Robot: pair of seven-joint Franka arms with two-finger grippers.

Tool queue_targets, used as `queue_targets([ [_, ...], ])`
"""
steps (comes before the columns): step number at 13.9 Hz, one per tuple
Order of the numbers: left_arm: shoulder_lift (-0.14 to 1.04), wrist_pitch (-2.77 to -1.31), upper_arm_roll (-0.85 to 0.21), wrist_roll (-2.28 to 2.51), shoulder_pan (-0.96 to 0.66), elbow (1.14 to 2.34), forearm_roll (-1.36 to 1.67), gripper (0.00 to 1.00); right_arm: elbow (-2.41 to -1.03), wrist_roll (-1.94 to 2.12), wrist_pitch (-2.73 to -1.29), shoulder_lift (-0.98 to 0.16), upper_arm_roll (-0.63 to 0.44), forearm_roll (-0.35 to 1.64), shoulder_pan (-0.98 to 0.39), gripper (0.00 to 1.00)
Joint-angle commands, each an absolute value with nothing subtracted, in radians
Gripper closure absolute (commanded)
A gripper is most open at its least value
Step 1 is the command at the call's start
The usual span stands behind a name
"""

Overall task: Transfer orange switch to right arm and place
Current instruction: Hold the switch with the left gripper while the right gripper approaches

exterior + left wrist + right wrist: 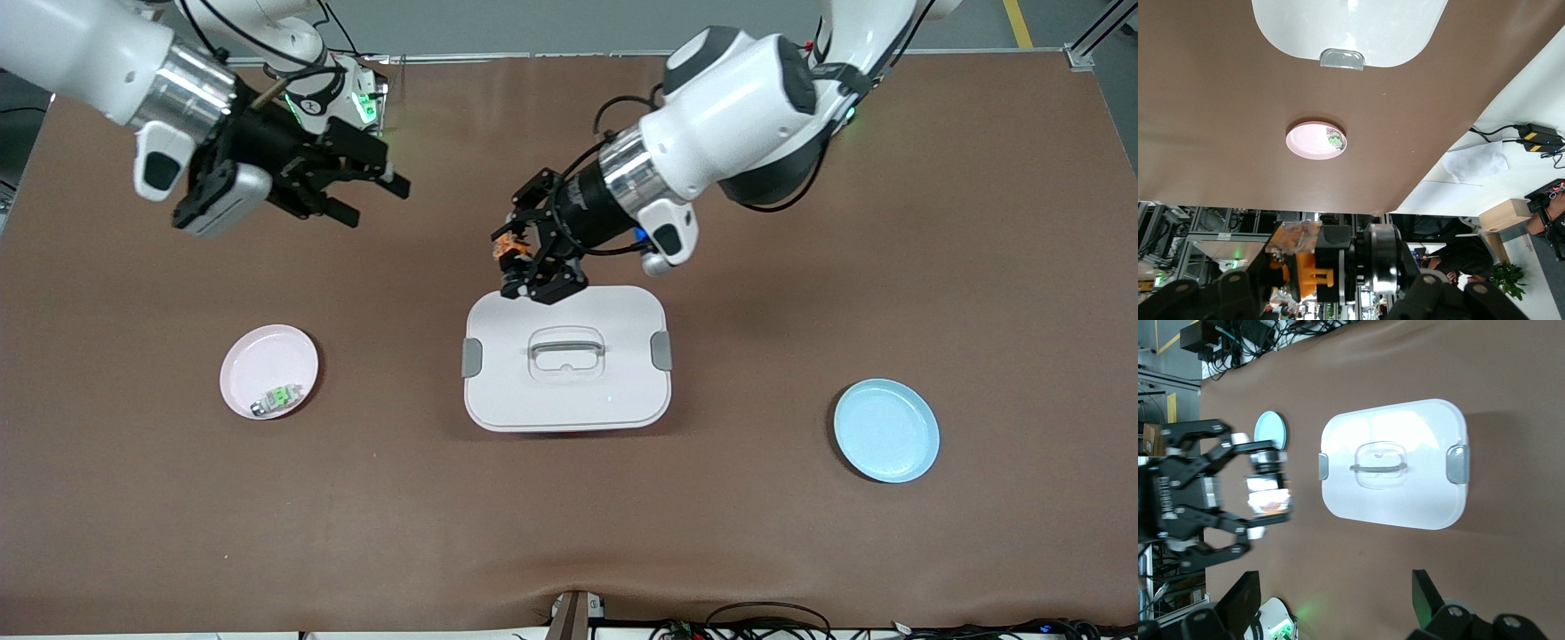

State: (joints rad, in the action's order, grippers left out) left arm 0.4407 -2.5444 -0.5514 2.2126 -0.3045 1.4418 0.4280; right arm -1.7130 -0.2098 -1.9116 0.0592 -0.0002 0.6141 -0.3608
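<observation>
Orange switch sits pinched in the left tool, held in the air just over the edge of the white lidded box that faces the arm bases. We see the right tool spread wide and empty over bare desk, toward the right arm's end, with open air between the two. We judge the handover gap still wide. The pink dish holds a green-and-clear switch; the blue dish lies empty.

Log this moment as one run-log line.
stage: pre-handover | left hand: shut on orange switch, over the table by white box | right hand: open, empty, in the air toward its end
</observation>
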Motion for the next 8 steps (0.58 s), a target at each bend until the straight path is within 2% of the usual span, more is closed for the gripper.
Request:
queue_targets([
  [1,0.483,-2.612,-0.545,2.293,-0.342,1.43,0.35,0.82,-1.723,-0.215,-1.922,0.054,-0.014,0.632,-0.387,0.0],
  [8,0.502,-2.612,-0.546,2.26,-0.373,1.436,0.278,0.82,-1.671,-0.095,-1.904,-0.075,-0.014,0.626,-0.396,0.0],
])
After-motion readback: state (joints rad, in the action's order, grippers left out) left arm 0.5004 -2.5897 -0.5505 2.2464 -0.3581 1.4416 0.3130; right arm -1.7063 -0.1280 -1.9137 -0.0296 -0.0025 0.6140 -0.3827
